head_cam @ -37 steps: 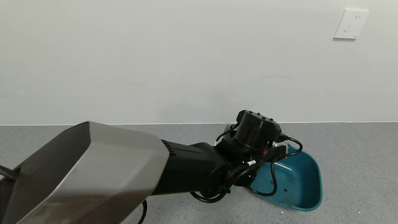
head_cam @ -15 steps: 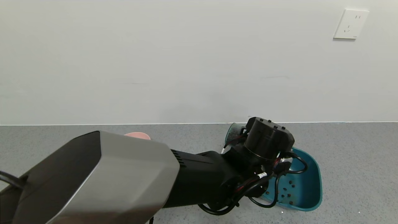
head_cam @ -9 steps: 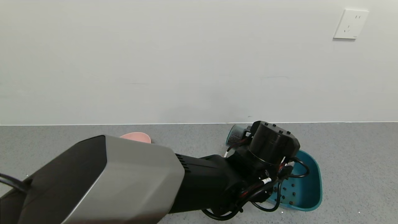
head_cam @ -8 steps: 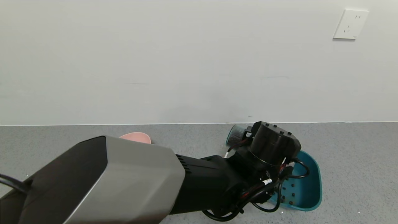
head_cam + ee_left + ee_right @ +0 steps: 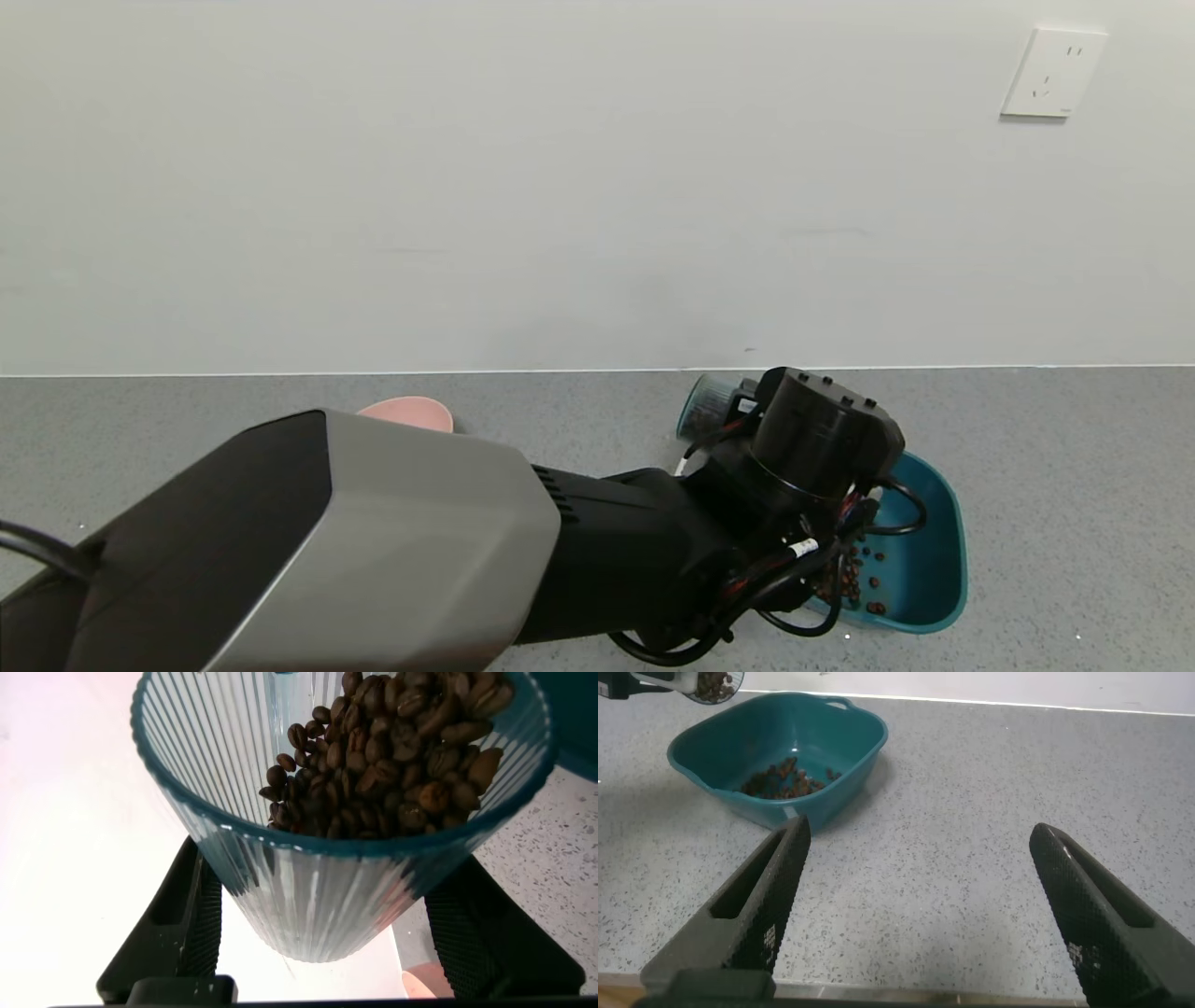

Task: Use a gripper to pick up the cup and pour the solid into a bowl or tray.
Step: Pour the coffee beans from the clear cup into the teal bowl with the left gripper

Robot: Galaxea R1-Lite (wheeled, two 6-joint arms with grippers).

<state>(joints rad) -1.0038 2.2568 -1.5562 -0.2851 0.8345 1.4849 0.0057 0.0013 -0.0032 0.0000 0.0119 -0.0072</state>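
Right now the left gripper (image 5: 322, 919), fingers (image 5: 201, 919) clamped on the cup (image 5: 327, 812), tips its mouth toward the basin (image 5: 920, 551) at lower right, beans (image 5: 392, 756) spilling in; the right gripper (image 5: 920, 905) hangs open.

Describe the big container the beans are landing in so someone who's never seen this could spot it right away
On the grey speckled counter, past the left end effector holding the ribbed cup, sits the teal basin. It is rounded-rectangular with rim handles and beans inside, unlike the smaller pink bowl.

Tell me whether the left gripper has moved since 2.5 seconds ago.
Yes. The left gripper turned, tipping the cup over the fixed dark teal plastic basin.
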